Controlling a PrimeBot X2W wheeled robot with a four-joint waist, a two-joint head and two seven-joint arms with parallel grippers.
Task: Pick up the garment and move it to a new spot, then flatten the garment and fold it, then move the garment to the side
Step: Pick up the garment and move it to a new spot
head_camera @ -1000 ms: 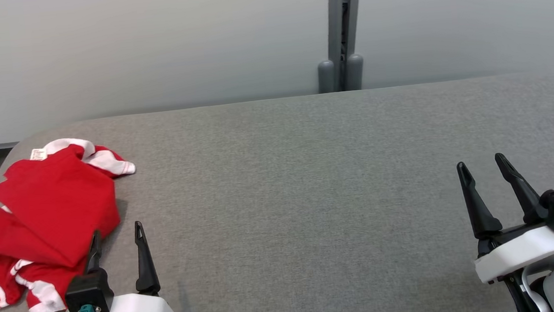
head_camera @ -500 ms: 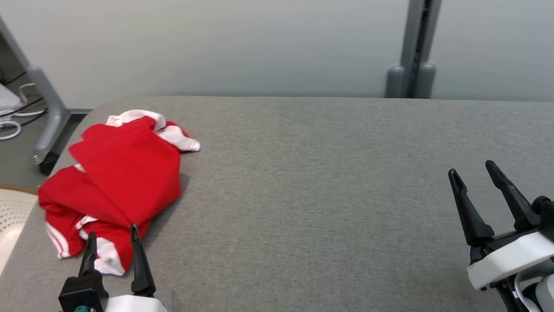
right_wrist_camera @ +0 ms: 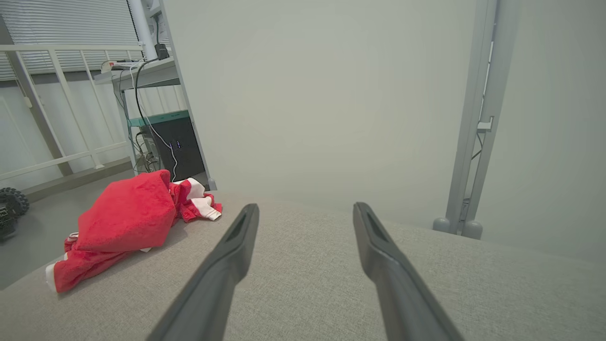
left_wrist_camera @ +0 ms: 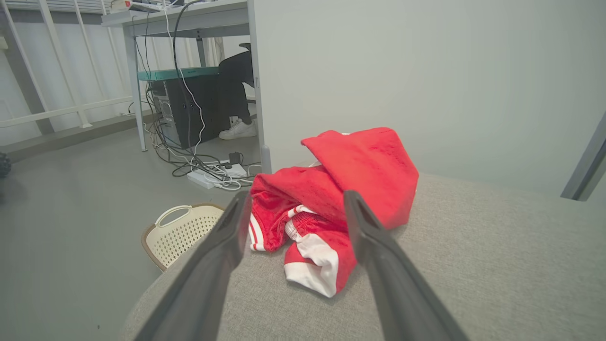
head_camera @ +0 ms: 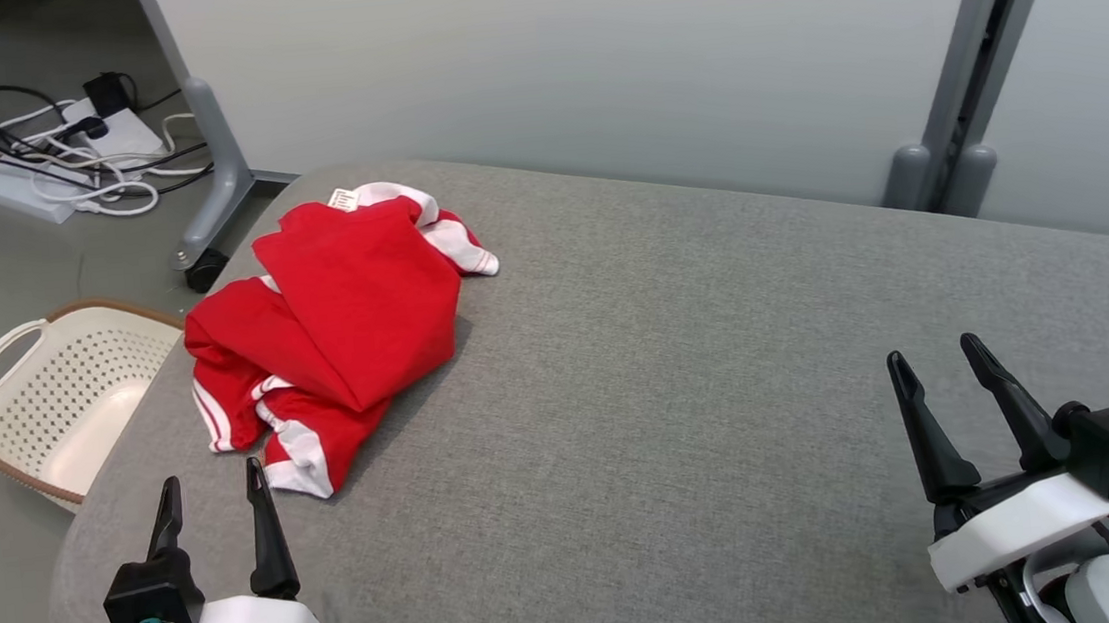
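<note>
Camera swung left; garment [head_camera: 334, 311] lies crumpled before spread left fingers [head_camera: 266, 537].

No legible text; small white tag [head_camera: 341, 199] on red garment [head_camera: 343, 300] possibly printed, too small.

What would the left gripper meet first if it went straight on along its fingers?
Probably the red garment: its white-banded lower edge lies just ahead of the open left gripper on the grey table, though depth is unclear.
</note>
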